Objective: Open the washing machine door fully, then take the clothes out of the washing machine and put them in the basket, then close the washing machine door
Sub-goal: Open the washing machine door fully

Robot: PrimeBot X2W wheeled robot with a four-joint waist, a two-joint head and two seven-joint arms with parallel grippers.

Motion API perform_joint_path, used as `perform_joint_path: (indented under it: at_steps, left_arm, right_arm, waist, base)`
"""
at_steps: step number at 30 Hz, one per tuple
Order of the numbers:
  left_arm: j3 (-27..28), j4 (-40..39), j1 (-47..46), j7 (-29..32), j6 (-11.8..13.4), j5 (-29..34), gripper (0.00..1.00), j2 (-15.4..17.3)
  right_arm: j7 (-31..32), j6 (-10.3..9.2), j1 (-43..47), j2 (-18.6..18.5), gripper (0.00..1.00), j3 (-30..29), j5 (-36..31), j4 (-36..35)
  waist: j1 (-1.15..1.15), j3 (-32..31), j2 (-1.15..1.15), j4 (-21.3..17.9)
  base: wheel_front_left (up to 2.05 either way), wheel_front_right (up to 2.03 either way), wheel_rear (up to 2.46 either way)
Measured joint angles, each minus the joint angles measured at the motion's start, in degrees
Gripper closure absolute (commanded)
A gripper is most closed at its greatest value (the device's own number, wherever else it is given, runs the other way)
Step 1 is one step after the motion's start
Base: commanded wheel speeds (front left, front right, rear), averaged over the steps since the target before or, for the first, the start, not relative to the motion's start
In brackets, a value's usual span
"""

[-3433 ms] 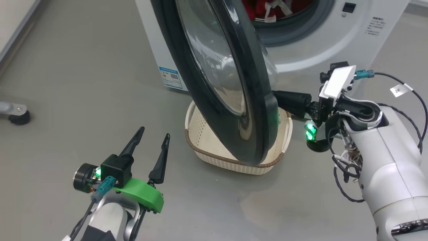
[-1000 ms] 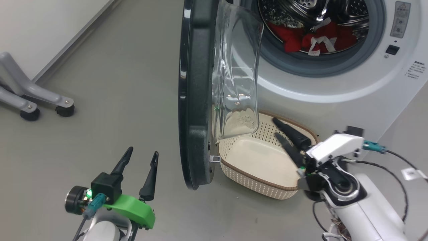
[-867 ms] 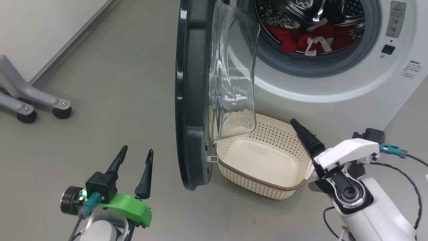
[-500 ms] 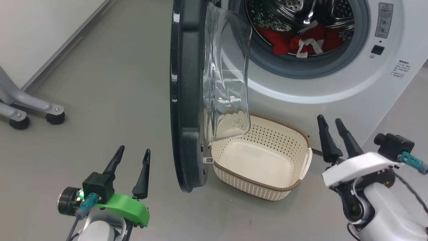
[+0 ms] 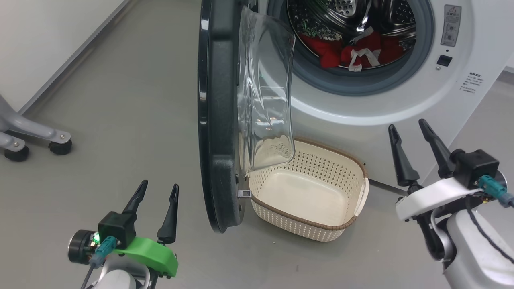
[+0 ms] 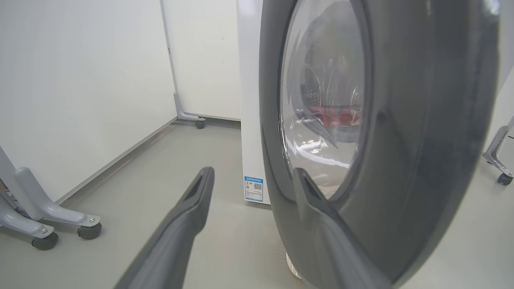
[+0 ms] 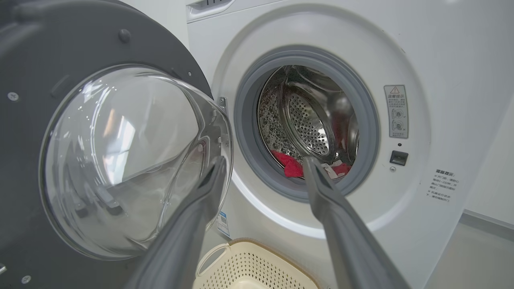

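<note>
On the grey floor point(image 5: 120, 100), just in front of the white washing machine point(image 5: 373, 108): the basket point(image 5: 305, 226), cream and perforated with a brown rim, empty inside. Above its left end, the washing machine door point(image 5: 219, 120), swung out on its hinge and seen edge-on from the head, its clear glass bowl point(image 5: 265, 100) bulging toward the drum opening and hanging over the basket's left corner. Inside the steel drum point(image 5: 345, 12), low at the front behind the grey seal point(image 5: 361, 82): the clothes point(image 5: 329, 50), red with white straps, none of them out. At lower left, apart from the door's outer face: the left gripper point(image 5: 159, 184), fingers spread, nothing between them, pointing toward the door's black rim in the left wrist view. At right, beyond the basket's right end: the right gripper point(image 5: 407, 124), fingers likewise spread and empty, aimed at the drum opening in the right wrist view, touching neither door nor machine. Far left on the floor: grey wheeled legs point(image 5: 36, 138) of a stand. Low on the machine's front, seen from the left wrist: a small blue label point(image 6: 253, 188).
</note>
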Motion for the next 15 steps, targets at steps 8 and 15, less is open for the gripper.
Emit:
perform_joint_path:
  at_steps: [8, 15]
  left_arm:
    - [0.2, -0.2, 0.0, 0.0, 0.0, 0.0, 0.00, 0.0]
    - [0.4, -0.3, 0.1, 0.0, 0.0, 0.0, 0.00, 0.0]
  right_arm:
    - [0.0, -2.52, 6.6, 3.9, 0.00, -1.4, -4.9, -1.3]
    - [0.0, -3.36, 10.1, 5.7, 0.00, -3.3, -7.2, -1.7]
  waist:
    - [0.00, 0.2, 0.00, -0.6]
    - [0.00, 0.4, 0.00, -1.0]
  base:
    - [0.00, 0.00, 0.00]
    - [0.00, 0.00, 0.00]
